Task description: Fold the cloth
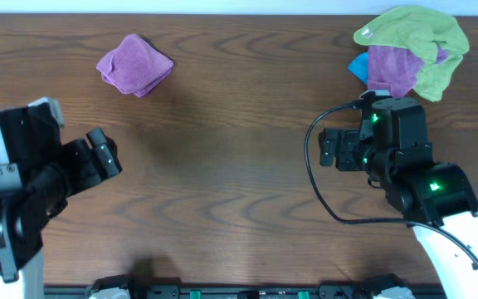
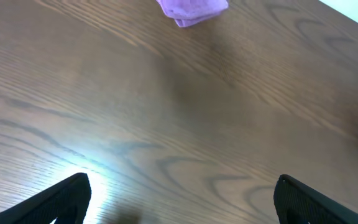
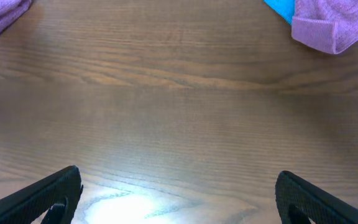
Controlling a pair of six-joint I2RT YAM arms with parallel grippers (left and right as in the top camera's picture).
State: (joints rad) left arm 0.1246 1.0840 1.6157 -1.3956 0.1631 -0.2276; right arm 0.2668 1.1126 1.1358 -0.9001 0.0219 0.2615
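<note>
Overhead, at nine o'clock on the table (image 1: 222,216): the left gripper (image 1: 106,154), pointing toward three o'clock. Stands open, fingers well spread. Frames mostly bare wood in the left wrist view. Grips nothing.

At eleven o'clock on the table: the purple cloth (image 1: 135,64), bunched into a rough square. Lies flat on the wood, at about one o'clock from the left gripper and well apart from it. Touches neither arm. Shows cut off at twelve o'clock in the left wrist view (image 2: 191,9) and at eleven o'clock in the right wrist view (image 3: 2,15).

At three o'clock on the table: the right gripper (image 1: 328,148), pointing toward nine o'clock. Gapes wide too, with nothing but wood between the fingers in the right wrist view. Holds nothing.

At one o'clock on the table: the pile, loose and crumpled. Stacks a green cloth (image 1: 417,37) over a second purple cloth (image 1: 392,68), with a blue cloth (image 1: 358,66) peeking out at the pile's nine o'clock side. Sits near the right gripper, at about one o'clock from it, not touching the fingers.
</note>
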